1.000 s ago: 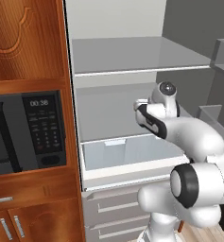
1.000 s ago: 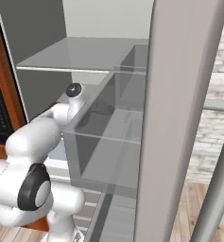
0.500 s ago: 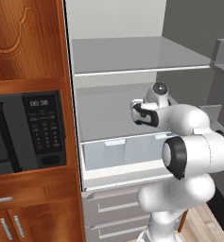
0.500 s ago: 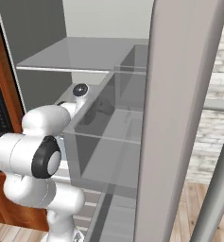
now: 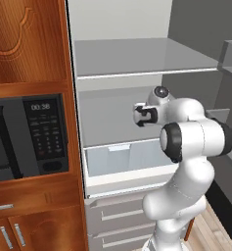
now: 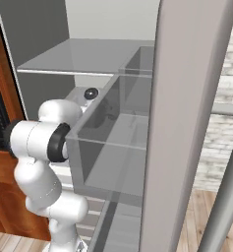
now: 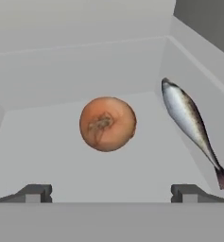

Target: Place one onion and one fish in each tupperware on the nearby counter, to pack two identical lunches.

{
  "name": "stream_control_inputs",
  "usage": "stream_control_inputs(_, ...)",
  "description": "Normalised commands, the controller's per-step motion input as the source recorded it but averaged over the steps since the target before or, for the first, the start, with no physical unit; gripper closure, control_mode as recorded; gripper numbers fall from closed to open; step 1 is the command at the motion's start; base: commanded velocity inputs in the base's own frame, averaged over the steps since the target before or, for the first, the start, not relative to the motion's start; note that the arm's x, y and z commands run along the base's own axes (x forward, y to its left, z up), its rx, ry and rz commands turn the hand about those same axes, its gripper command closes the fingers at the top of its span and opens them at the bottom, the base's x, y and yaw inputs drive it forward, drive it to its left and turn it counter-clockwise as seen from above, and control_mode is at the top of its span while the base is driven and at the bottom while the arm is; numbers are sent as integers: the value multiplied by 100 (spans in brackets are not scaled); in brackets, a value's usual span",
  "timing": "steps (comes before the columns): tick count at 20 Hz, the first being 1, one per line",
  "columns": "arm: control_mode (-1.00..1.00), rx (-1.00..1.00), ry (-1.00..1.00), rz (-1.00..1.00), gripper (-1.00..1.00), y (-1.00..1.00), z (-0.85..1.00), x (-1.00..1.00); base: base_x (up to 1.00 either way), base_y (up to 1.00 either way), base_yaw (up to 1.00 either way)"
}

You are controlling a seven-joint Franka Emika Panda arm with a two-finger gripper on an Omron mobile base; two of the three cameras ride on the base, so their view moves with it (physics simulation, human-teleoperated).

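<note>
An orange-brown onion (image 7: 107, 124) lies on the pale grey floor of a fridge compartment, straight ahead of my gripper (image 7: 111, 194). A slender grey fish (image 7: 189, 124) rests along the compartment's right wall, beside the onion and apart from it. The gripper is open, its two dark fingertips (image 7: 35, 193) spread wide with nothing between them, short of both things. In the left base view the gripper (image 5: 139, 116) reaches into the open fridge just above the middle shelf. The tupperware and the counter are out of view.
A glass upper shelf (image 5: 142, 63) sits above the hand and a clear drawer (image 5: 122, 159) below it. A black microwave (image 5: 27, 137) in red-brown wooden cabinets stands to the left. The open fridge door (image 6: 187, 123) with its bins rises at the right.
The arm's elbow has risen and swung left toward the fridge, while the hand has stayed at nearly the same spot over the middle shelf. The jaws have stayed open.
</note>
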Motion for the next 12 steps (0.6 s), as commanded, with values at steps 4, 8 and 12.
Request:
stream_control_inputs(4,-100,0,3,0,-100,-4,-23,49,0,0,0)
stream_control_inputs(8,-100,0,3,0,-100,-1,-24,51,0,0,0)
stream_control_inputs(12,-100,0,3,-1,-100,0,-25,53,0,0,0)
